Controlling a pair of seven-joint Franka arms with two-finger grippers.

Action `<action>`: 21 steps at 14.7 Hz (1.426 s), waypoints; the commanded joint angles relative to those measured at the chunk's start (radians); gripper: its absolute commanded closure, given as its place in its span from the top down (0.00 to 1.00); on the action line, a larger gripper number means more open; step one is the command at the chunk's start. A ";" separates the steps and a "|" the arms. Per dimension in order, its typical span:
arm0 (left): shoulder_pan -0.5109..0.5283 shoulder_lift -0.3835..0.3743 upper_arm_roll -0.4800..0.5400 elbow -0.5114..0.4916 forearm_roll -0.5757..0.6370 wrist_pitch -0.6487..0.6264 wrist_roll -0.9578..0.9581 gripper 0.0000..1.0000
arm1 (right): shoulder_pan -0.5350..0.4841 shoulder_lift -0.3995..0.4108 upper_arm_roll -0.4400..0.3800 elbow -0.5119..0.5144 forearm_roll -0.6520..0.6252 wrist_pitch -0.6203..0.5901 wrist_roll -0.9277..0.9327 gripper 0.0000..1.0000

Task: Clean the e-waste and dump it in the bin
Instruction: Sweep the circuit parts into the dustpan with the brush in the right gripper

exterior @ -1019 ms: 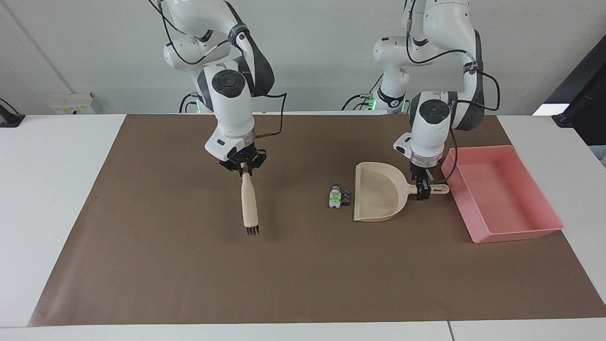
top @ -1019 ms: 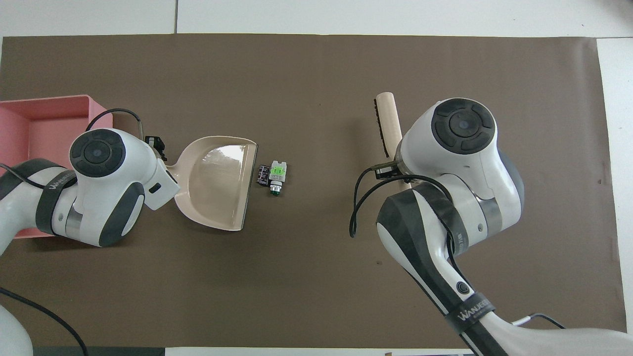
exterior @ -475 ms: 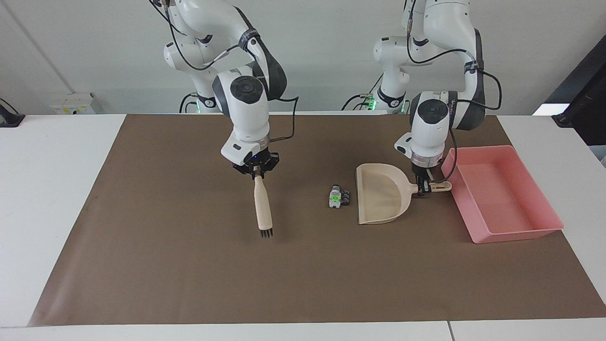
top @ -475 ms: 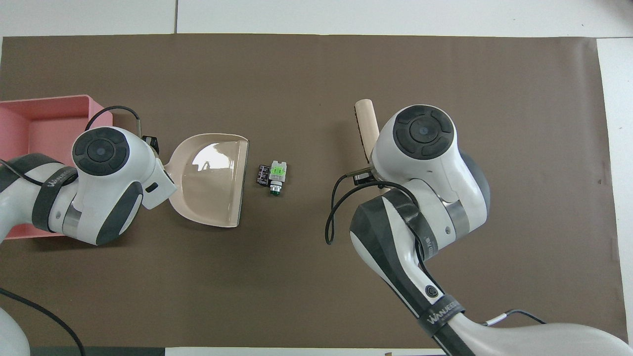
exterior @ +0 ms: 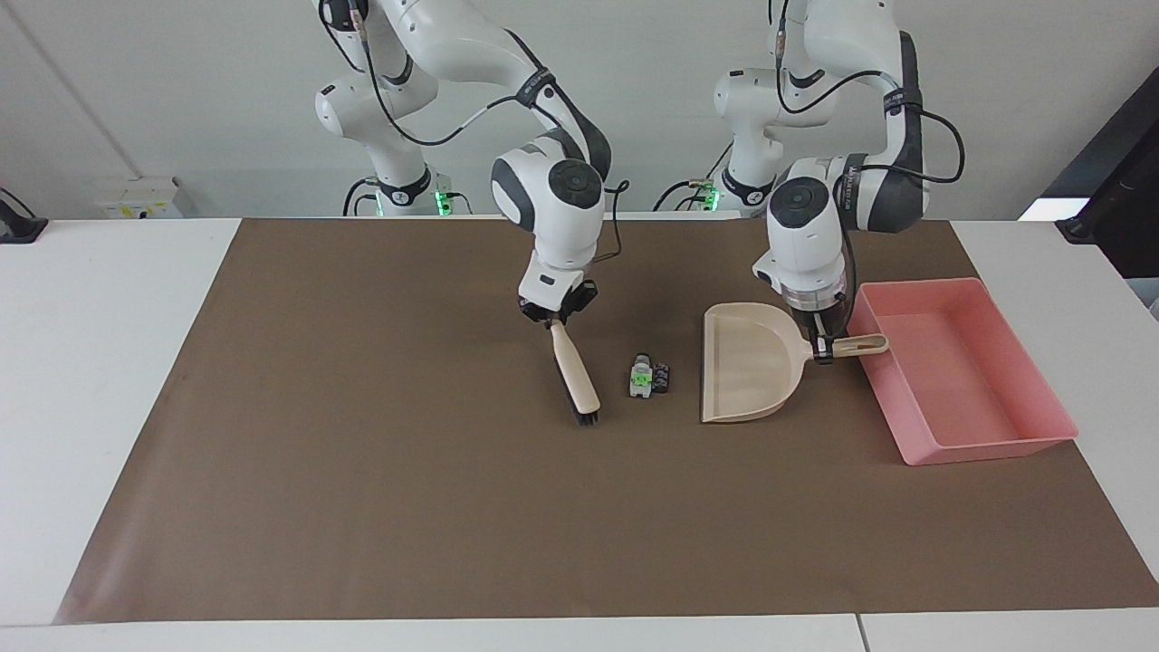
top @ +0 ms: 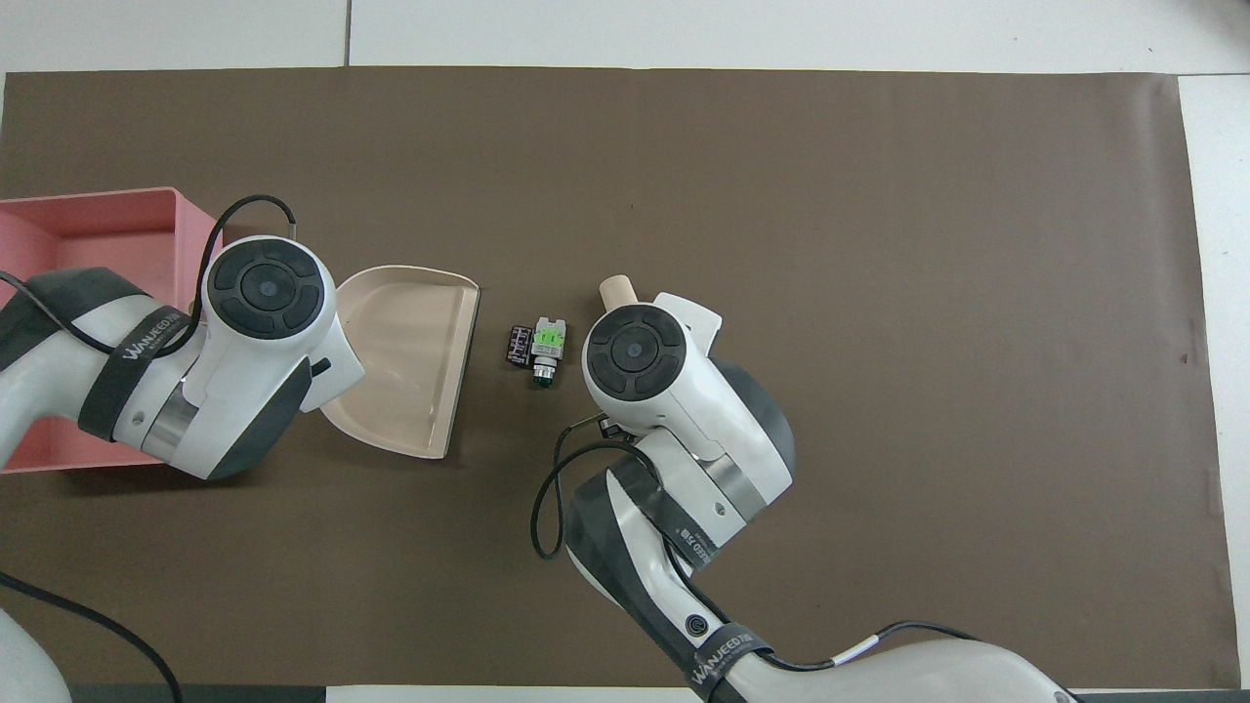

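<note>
Right hand grips a wooden-handled brush just beside the tiny green-and-white e-waste parts on the brown-covered table. Left hand clamps the beige plastic dustpan's handle, between the parts and the shallow pink plastic bin.

— What is sitting under everything?
— A white table is carrying a wide brown mat that is covering most of its top.
— And around it?
— A plain pale wall is rising at the robots' end, a small white box is resting against it, and dark equipment is showing at one edge.
</note>
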 commanded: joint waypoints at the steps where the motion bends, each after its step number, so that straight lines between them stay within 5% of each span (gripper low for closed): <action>1: -0.035 -0.032 0.009 -0.035 0.025 -0.024 -0.098 0.00 | 0.013 0.018 0.003 0.022 0.010 0.004 0.034 0.00; 10: -0.118 -0.029 0.009 -0.072 0.025 -0.027 -0.243 0.00 | 0.112 0.087 0.014 0.034 0.146 0.172 0.114 0.00; 17: -0.121 -0.032 0.009 -0.086 0.025 -0.020 -0.234 0.00 | 0.170 0.127 0.060 0.083 0.517 0.359 0.137 0.00; 21: -0.111 -0.032 0.009 -0.086 0.023 -0.017 -0.216 0.00 | 0.161 0.118 0.052 0.099 0.498 0.288 0.142 0.00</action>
